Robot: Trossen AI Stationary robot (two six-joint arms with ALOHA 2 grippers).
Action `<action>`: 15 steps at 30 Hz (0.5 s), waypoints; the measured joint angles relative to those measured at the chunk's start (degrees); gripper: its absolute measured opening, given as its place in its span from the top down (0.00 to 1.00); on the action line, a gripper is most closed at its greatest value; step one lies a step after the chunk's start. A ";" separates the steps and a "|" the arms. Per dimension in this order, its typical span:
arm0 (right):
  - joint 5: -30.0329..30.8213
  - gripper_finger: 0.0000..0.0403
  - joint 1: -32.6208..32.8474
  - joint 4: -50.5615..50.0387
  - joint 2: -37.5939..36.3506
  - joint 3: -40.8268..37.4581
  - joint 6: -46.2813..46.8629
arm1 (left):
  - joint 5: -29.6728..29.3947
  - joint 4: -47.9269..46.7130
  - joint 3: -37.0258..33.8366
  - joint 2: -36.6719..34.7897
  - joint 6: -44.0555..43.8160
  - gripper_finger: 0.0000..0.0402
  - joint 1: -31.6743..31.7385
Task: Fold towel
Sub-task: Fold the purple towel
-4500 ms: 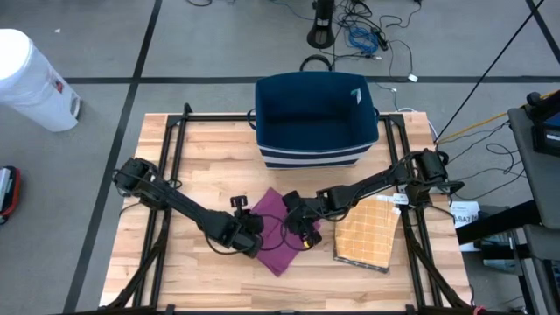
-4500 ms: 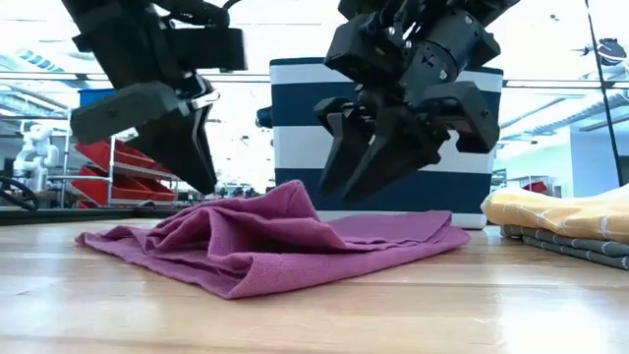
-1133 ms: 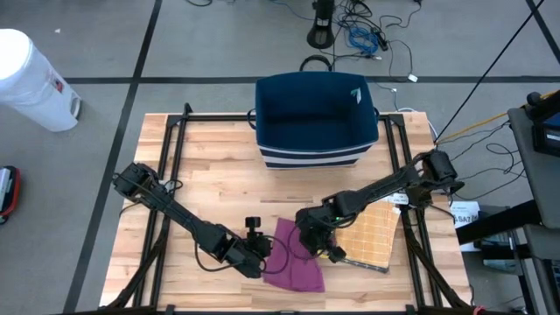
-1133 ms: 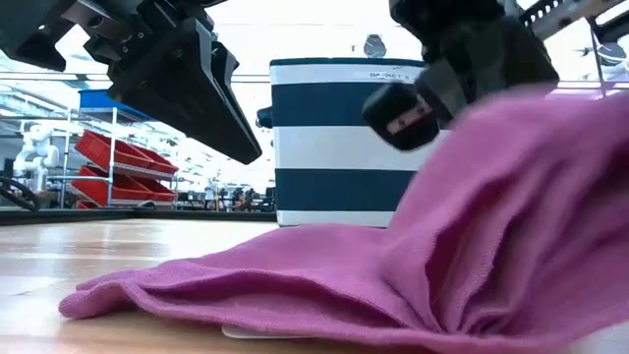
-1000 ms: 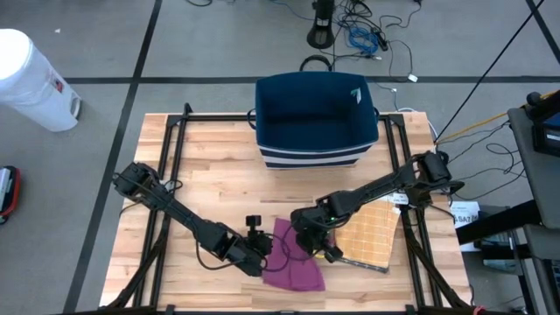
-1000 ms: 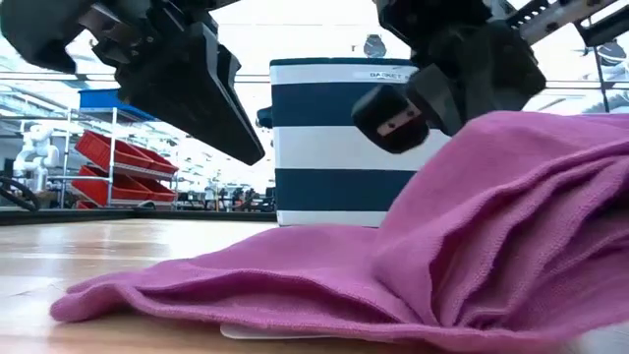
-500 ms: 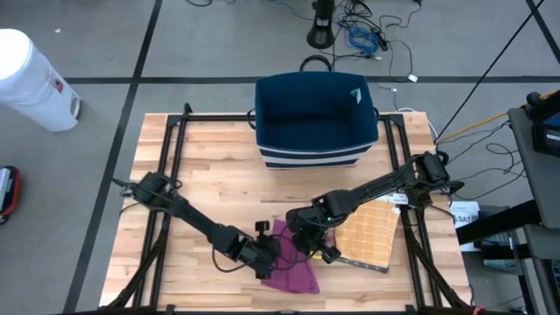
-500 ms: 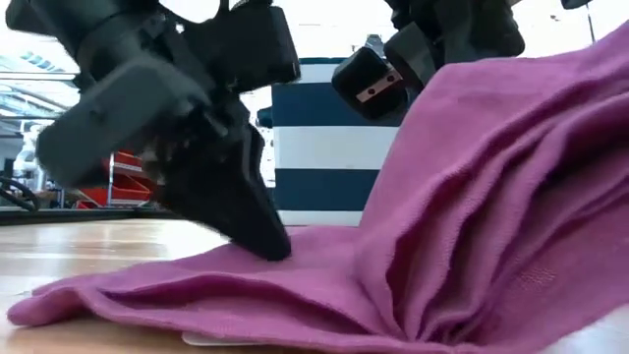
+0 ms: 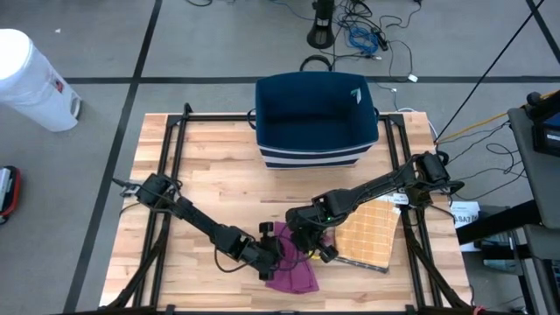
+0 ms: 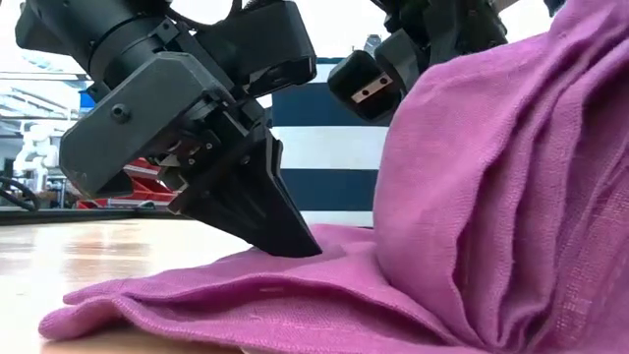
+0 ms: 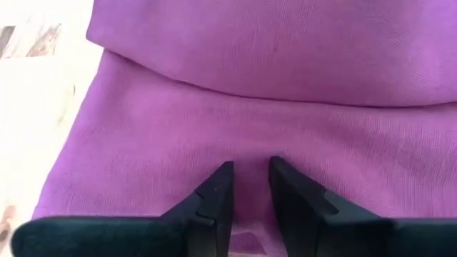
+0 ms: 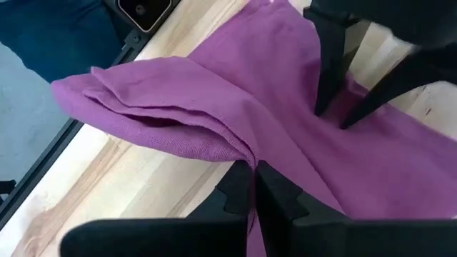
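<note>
The magenta towel (image 9: pixel 296 273) lies near the table's front edge, between the two arms. One part of it is raised high (image 10: pixel 472 197); the rest lies flat on the wood (image 10: pixel 197 300). My left gripper (image 11: pixel 250 165) stands open by a narrow gap, with its fingertips set down on the flat part. It also shows in the right wrist view (image 12: pixel 333 118). My right gripper (image 12: pixel 253 171) is shut on the raised part, just right of the left gripper in the high view (image 9: pixel 308 245). My left gripper presses its two fingertips (image 11: pixel 223 171) on the towel's flat part (image 11: pixel 250 146), slanting down from the table's left. Nothing shows pinched between them. That part lies on the table under the tips. My right gripper pinches a folded edge of the towel (image 12: pixel 243 153), several layers thick, between its two shut fingers. It comes slanting down from the right. The held part is lifted clear and drapes down to the part on the table (image 12: pixel 400 164).
A navy and white striped basket (image 9: pixel 317 118) stands at the table's far middle. A folded tan checked cloth (image 9: pixel 367 234) lies right of the towel. A white bin (image 9: pixel 31 79) stands on the floor beyond the table's far left corner.
My left gripper has come down and toward the right, and has set its fingertips on the towel's flat part. My right gripper has risen a little with its held edge. The raised part now stands steeper and higher, and the towel looks more bunched from above.
</note>
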 joint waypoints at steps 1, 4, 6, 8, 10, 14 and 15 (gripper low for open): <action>0.00 0.98 0.00 0.43 0.00 0.00 -0.04 | 0.02 0.02 0.00 0.00 0.02 0.75 0.00; -0.01 0.98 0.00 3.17 0.00 0.00 -0.95 | 0.04 0.29 0.00 0.00 0.04 0.75 0.29; 0.16 0.98 0.00 4.96 0.00 0.00 -2.17 | 0.04 0.31 0.00 0.00 0.04 0.75 0.54; 0.25 0.96 -0.02 5.46 -0.02 0.00 -3.70 | 0.03 0.31 0.00 0.00 0.06 0.75 0.57; 1.01 0.91 -0.01 5.44 -0.02 0.00 -4.85 | -0.08 0.31 -0.02 0.02 0.04 0.75 0.52; 8.82 0.74 0.22 7.00 1.05 0.00 -4.72 | -0.07 0.29 -0.02 0.02 0.02 0.75 0.52; 11.33 0.69 0.22 8.03 1.60 0.00 -4.33 | -0.07 0.30 -0.02 0.04 0.02 0.75 0.52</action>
